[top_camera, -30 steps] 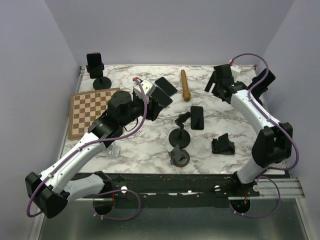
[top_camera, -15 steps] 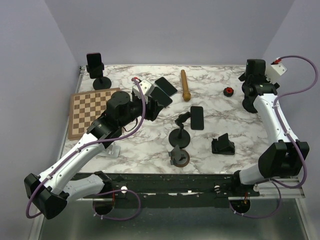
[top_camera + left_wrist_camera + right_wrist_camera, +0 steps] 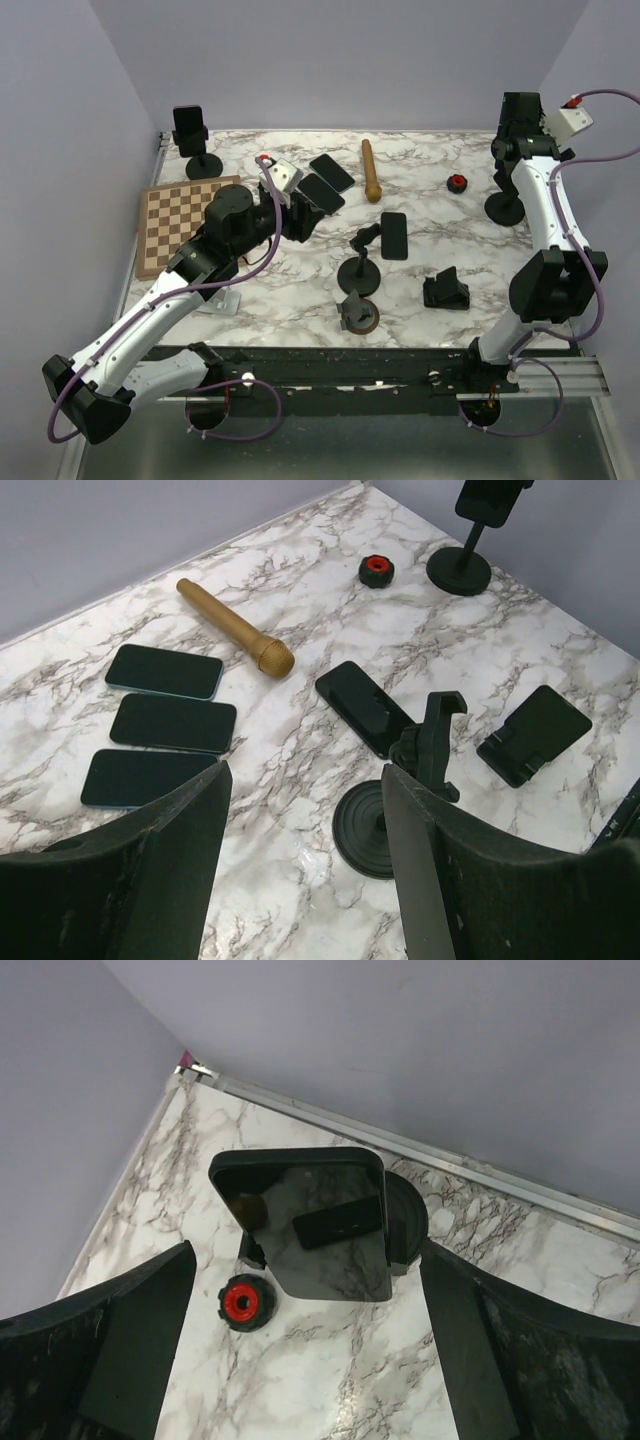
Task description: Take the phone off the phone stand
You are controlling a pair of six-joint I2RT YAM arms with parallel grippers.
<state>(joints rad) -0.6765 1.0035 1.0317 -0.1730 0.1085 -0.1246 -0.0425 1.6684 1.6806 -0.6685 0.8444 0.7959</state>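
The phone [image 3: 300, 1222], clamped in the phone stand [image 3: 408, 1210], is framed dead ahead between the fingers of the released, nearer right gripper [image 3: 305, 1260], its long axis seemingly upright.

From the right wrist, the phone [image 3: 300, 1222] hides nearly all of its stand [image 3: 412, 1215]; only part of the base and the clamp's ends show. From above, the right arm [image 3: 535, 190] covers that phone. The left wrist picture's top edge crops it
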